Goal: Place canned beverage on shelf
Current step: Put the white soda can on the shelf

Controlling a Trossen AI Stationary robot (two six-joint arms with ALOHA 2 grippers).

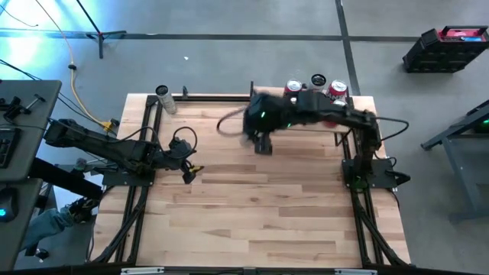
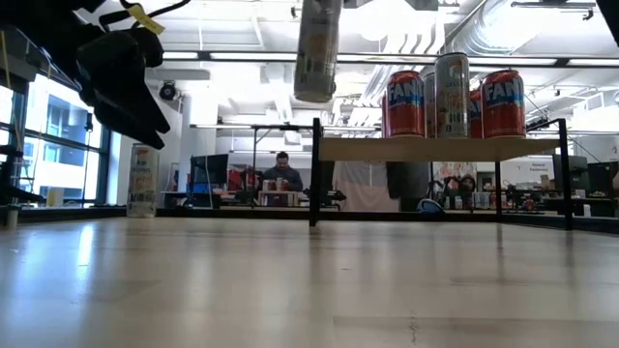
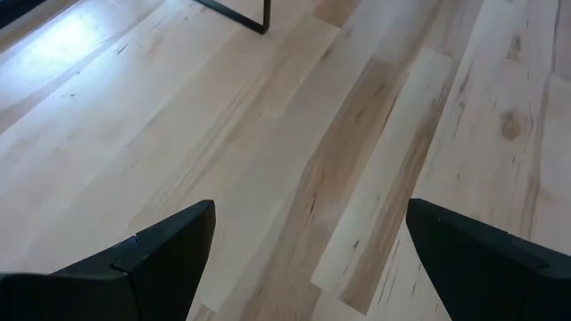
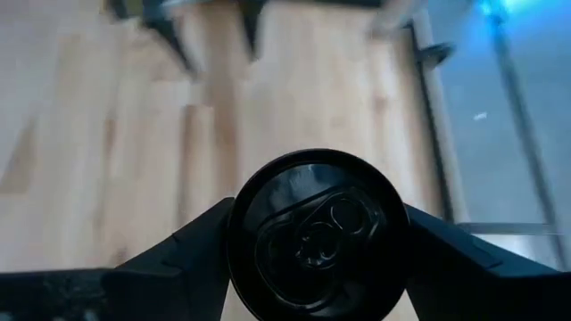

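We see right end effector (image 4: 314,236) pinching can (image 4: 314,234) between both fingers, top end facing wrist camera. In low view can (image 2: 317,48) hangs upright in air, long axis vertical, clear of desk (image 1: 252,214). Shelf (image 2: 440,148) lies to its right at far right of desk, board lower than can's base; cans (image 2: 453,95) already standing there. Right arm nearer. Left end effector (image 3: 303,259) spread, empty, waiting at desk's left.

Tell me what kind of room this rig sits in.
Probably an open lab or workshop office. The low view shows exposed ceiling ducts, a person seated at cluttered benches behind the table, and large windows; the high view shows bare concrete floor.
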